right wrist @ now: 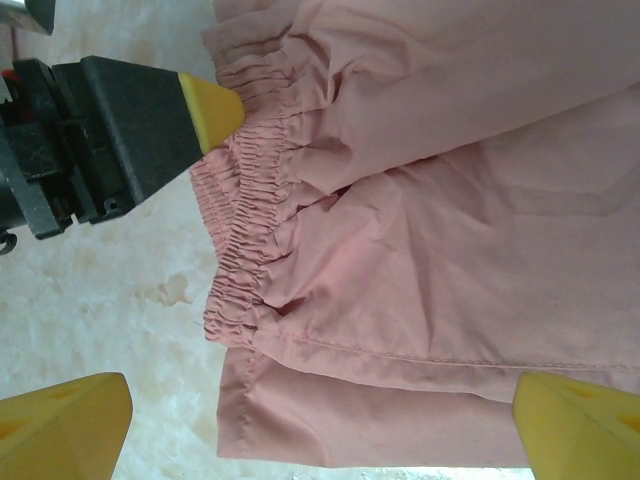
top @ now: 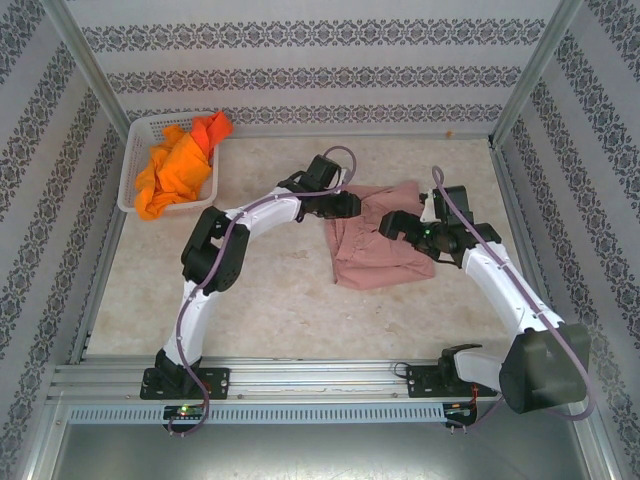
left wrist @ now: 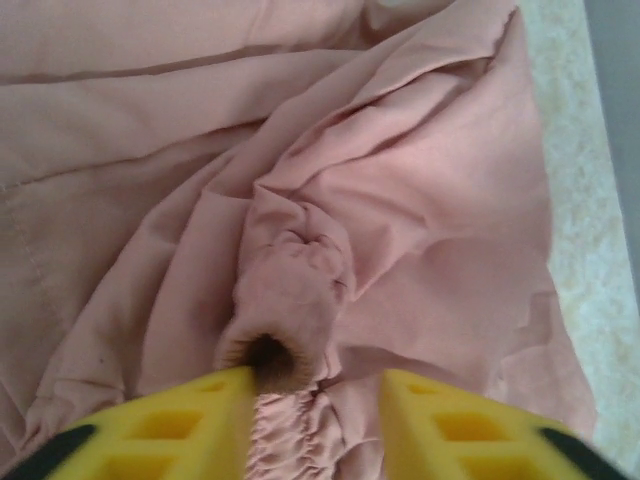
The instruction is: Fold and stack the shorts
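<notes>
The pink shorts (top: 365, 255) are spread, crumpled, in the middle of the desk (top: 270, 310). In the top view the gathered waist is turned to 9 o'clock. The legs run toward 3 o'clock, where part is covered by the right arm (top: 500, 270). The waist is bunched between the fingers of the half-closed left pincer (left wrist: 315, 400); a firm hold cannot be told. The right pincer (right wrist: 320, 420) is spread wide above the cloth. Orange shorts (top: 175, 170) are piled in the basket (top: 127, 175) at 10 o'clock, their shape hard to make out.
</notes>
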